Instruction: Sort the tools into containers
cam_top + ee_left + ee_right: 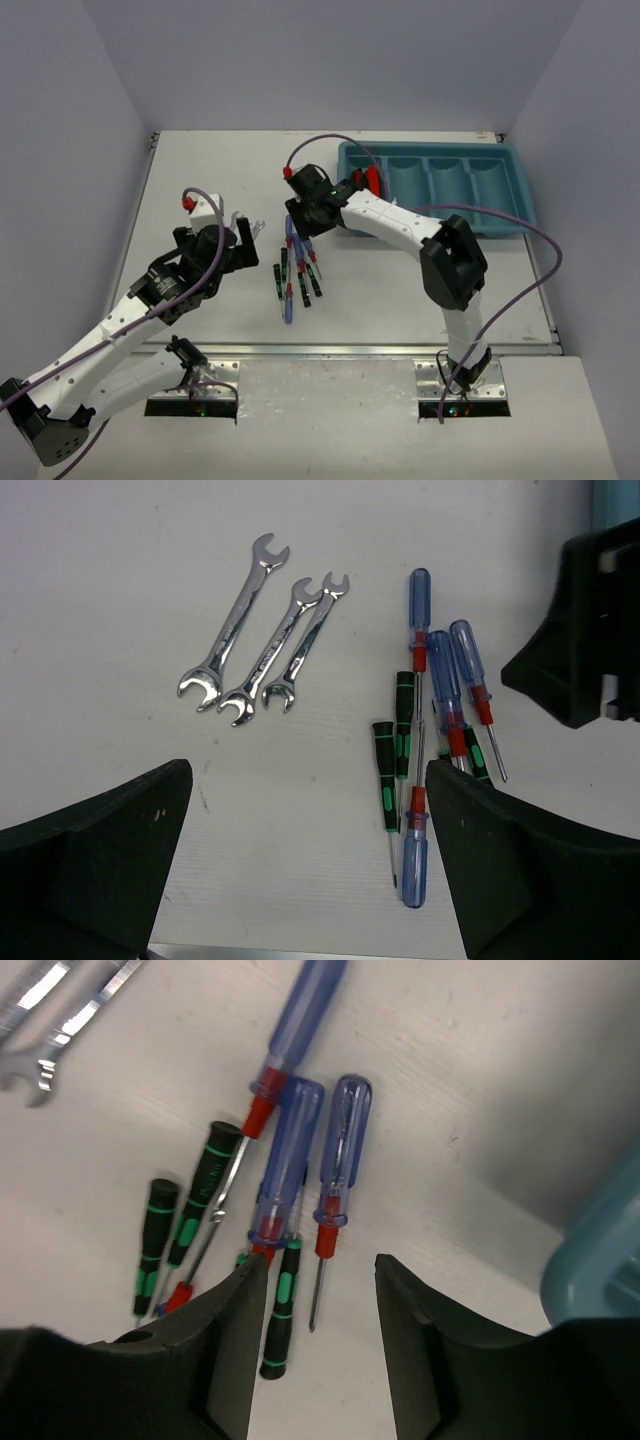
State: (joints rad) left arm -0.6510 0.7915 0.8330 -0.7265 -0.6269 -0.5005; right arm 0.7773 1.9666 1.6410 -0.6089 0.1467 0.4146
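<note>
Teal tray (497, 188) far right, screwdrivers (443, 685) clustered mid-table

Blurred, edge-cropped wrenches (42, 1068)

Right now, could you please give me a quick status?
Left fingers open, empty, near wrenches. Right fingers apart, empty, over blue screwdrivers. Nothing in the way.

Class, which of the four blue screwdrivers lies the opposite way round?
The blue screwdriver lowest in the left wrist view: its handle points down the picture, while the other three have their handles pointing up.
</note>
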